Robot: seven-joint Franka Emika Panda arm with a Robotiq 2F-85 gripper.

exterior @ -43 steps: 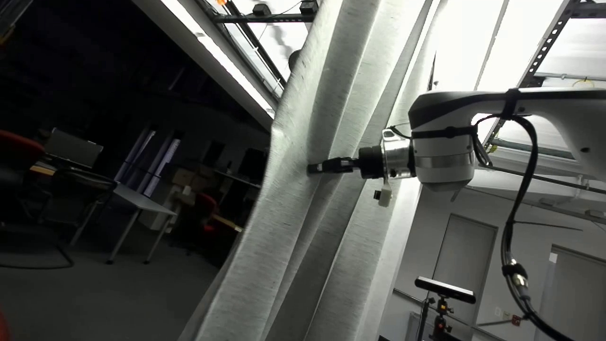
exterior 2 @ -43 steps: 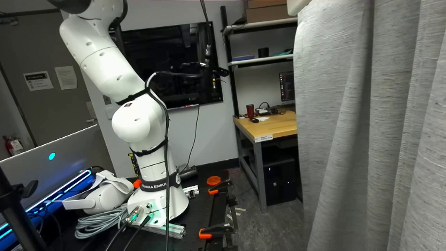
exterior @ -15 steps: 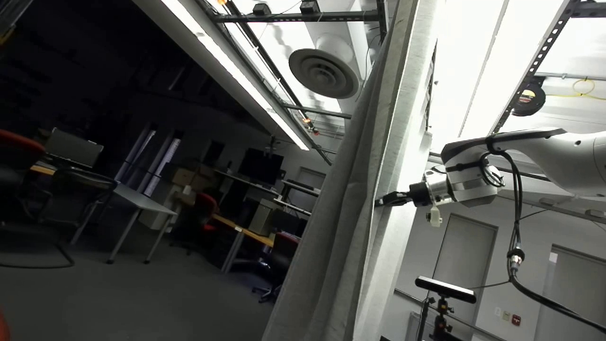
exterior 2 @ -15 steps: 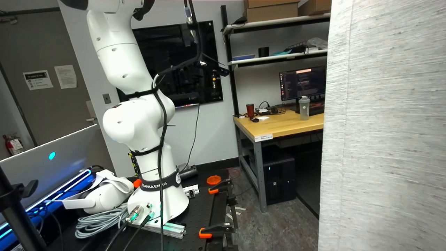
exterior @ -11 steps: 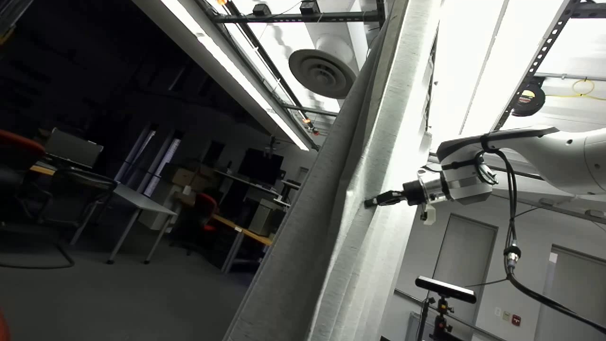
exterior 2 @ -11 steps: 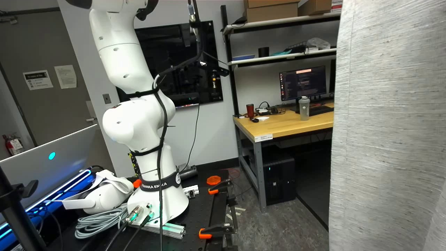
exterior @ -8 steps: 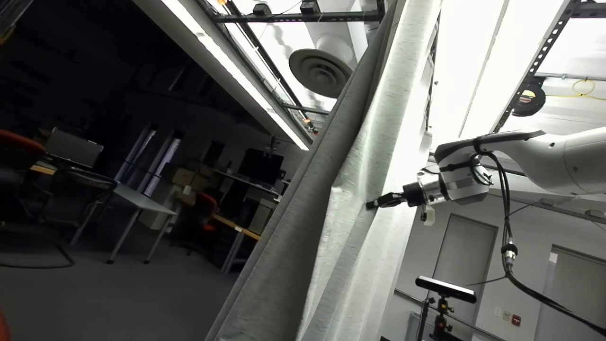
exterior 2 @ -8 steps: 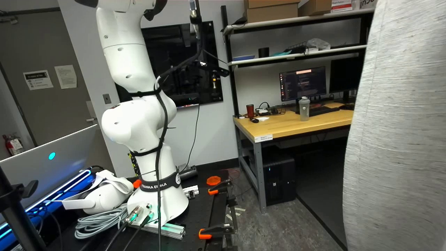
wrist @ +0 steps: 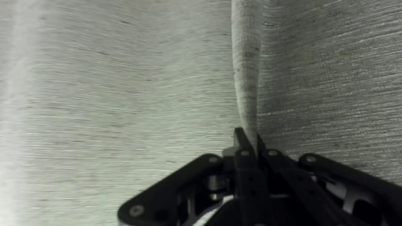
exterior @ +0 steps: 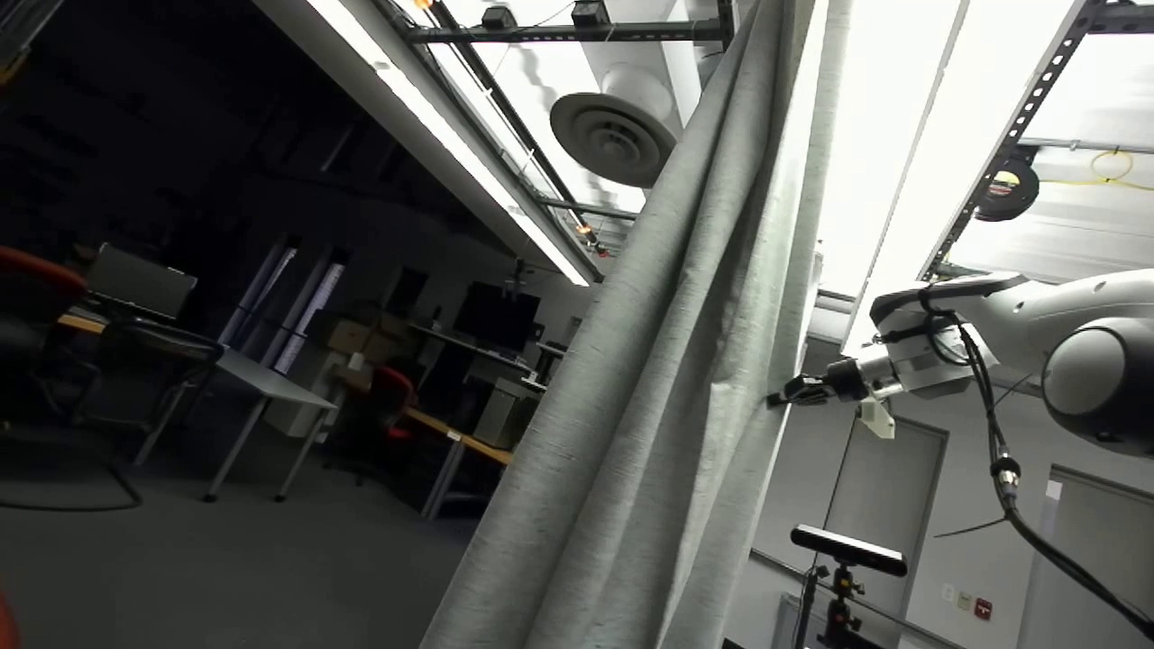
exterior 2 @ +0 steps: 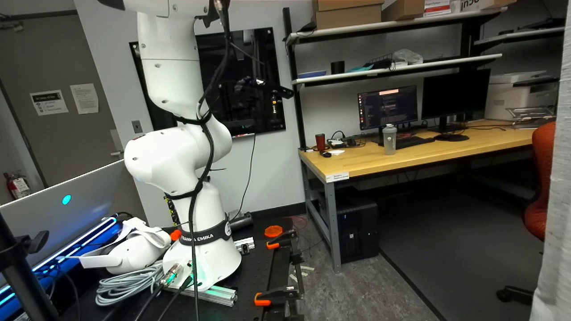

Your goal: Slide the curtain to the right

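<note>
The gripper point(wrist: 250, 135) pinches a fold of the curtain point(exterior 2: 560, 232), itself cropped to a sliver in an exterior view.

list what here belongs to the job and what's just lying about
For the job:
tall light grey fabric curtain
black two-fingered pincer, gripping it
white jointed arm

Just lying about:
tall translucent grey bottle
red cylindrical tumbler
brown cardboard boxes

harsh ceiling light point(exterior: 449, 139) against deep gloom
</note>
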